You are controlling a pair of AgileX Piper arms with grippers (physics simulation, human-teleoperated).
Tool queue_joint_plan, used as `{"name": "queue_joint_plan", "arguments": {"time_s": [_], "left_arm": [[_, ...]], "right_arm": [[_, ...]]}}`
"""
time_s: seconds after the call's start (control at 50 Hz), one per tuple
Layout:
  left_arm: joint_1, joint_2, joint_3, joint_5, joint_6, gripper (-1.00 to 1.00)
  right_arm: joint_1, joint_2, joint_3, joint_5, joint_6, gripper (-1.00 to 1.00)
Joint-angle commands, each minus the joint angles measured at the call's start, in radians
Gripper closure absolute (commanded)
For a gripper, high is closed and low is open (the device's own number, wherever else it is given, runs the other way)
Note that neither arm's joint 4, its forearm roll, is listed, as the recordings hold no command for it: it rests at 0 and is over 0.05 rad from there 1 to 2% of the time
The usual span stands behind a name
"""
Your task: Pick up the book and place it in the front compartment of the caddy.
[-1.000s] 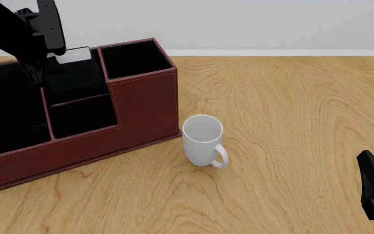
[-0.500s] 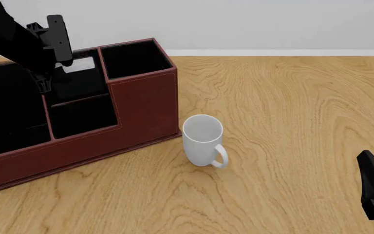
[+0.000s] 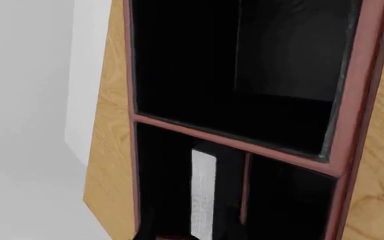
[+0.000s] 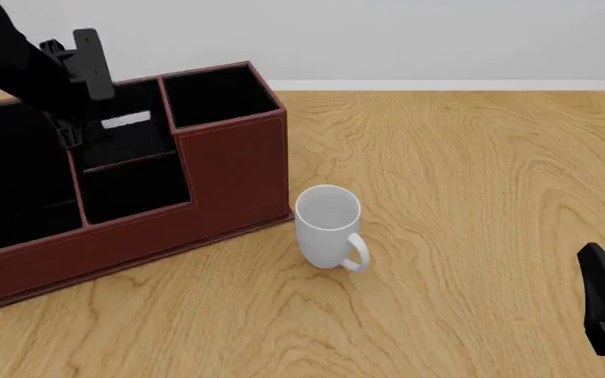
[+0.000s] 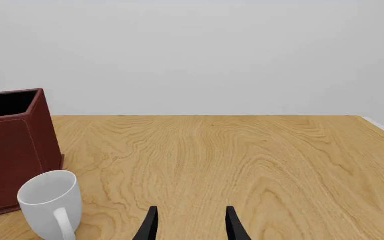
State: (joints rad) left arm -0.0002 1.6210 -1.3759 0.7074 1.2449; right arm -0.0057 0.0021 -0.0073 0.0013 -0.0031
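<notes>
left arm: black, enters from the upper left in the front view, reaching over the back left part of the caddy [image 4: 234,169]; left gripper [image 4: 72,130] points down into a rear-middle compartment
left jaws: cannot tell how wide; lost against the black lining, and only the fingertips seen at the bottom of the left wrist view, either side of the book
right arm: parked low at the near right edge of the table [image 4: 471,197], well apart from everything
right gripper [image 5: 190,222]: jaws apart with a moderate gap, holding nothing, aimed level across the table toward the far wall
book [image 3: 203,195]: inside a narrow rear-middle compartment, standing on end, long axis vertical, white page edge facing up; only a white sliver shows in the front view [image 4: 127,120]
caddy: reddish-brown, black-lined, stepped walls, tall square compartment at its right rear
mug [image 4: 329,228]: white, upright, just beside the caddy's right front corner, handle to the right and toward the camera
writing: none readable
</notes>
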Motion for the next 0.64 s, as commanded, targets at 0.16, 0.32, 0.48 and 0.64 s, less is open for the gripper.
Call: {"name": "queue_joint_plan", "arguments": {"time_s": [0.16, 0.32, 0.48, 0.64], "left_arm": [[0.015, -0.019, -0.025, -0.002, 0.009, -1.00], [0.004, -0.054, -0.011, 0.003, 0.012, -1.00], [-0.023, -0.112, 0.009, 0.021, 0.009, -1.00], [-0.046, -0.183, 0.048, 0.030, 0.016, -1.00]], "right_arm": [[0.000, 0.000, 0.000, 0.000, 0.000, -1.00], [0.000, 0.000, 0.000, 0.000, 0.000, -1.00], [0.000, 0.000, 0.000, 0.000, 0.000, -1.00], [0.000, 0.000, 0.000, 0.000, 0.000, -1.00]]}}
